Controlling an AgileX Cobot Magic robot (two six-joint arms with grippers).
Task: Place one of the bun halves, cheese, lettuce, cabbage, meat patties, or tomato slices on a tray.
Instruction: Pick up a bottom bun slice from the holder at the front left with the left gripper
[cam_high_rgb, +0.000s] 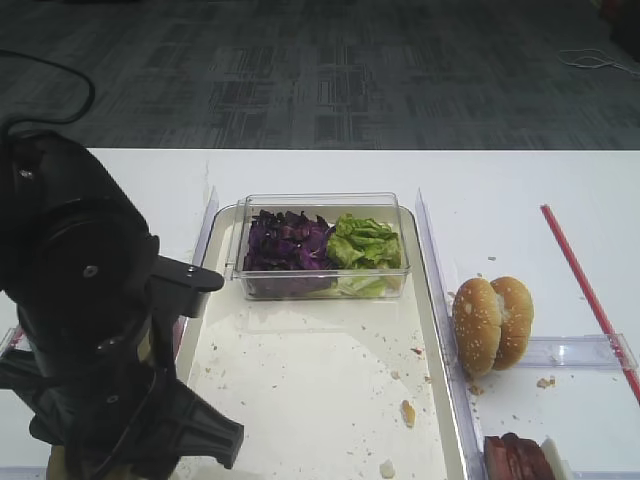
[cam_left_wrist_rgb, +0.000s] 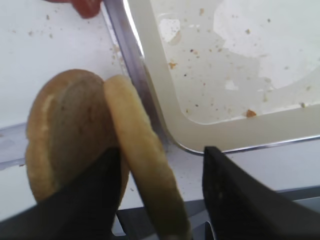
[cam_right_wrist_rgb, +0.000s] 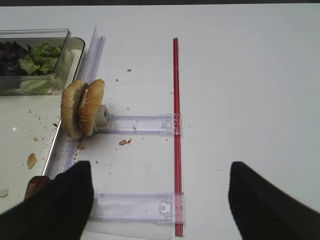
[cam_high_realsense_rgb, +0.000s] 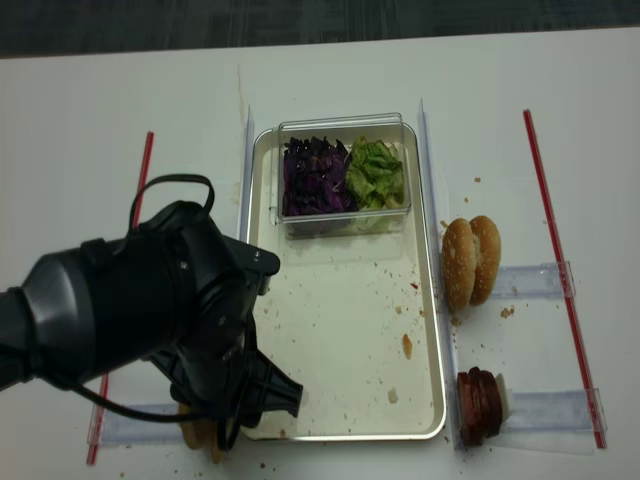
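Observation:
In the left wrist view two bun halves stand on edge beside the tray (cam_left_wrist_rgb: 150, 95). The cream-faced bun half (cam_left_wrist_rgb: 142, 165) sits between the fingers of my left gripper (cam_left_wrist_rgb: 162, 152), against the left finger, with a gap to the right one; the jaws are open. The tan bun half (cam_left_wrist_rgb: 65, 130) is behind that finger. My right gripper (cam_right_wrist_rgb: 160, 164) hangs open over bare table. Cabbage (cam_high_realsense_rgb: 315, 175) and lettuce (cam_high_realsense_rgb: 377, 170) fill a clear tub on the tray (cam_high_realsense_rgb: 440, 330). Meat patties (cam_high_realsense_rgb: 478, 405) stand to its right. A tomato slice (cam_left_wrist_rgb: 86, 7) peeks in. Cheese is out of view.
Two sesame-seeded bun halves (cam_high_realsense_rgb: 470, 260) stand on edge right of the tray against a clear holder (cam_high_realsense_rgb: 530, 280). Red strips (cam_high_realsense_rgb: 555, 250) run along both table sides. My left arm (cam_high_realsense_rgb: 150, 310) covers the tray's lower left corner. Crumbs litter the tray floor.

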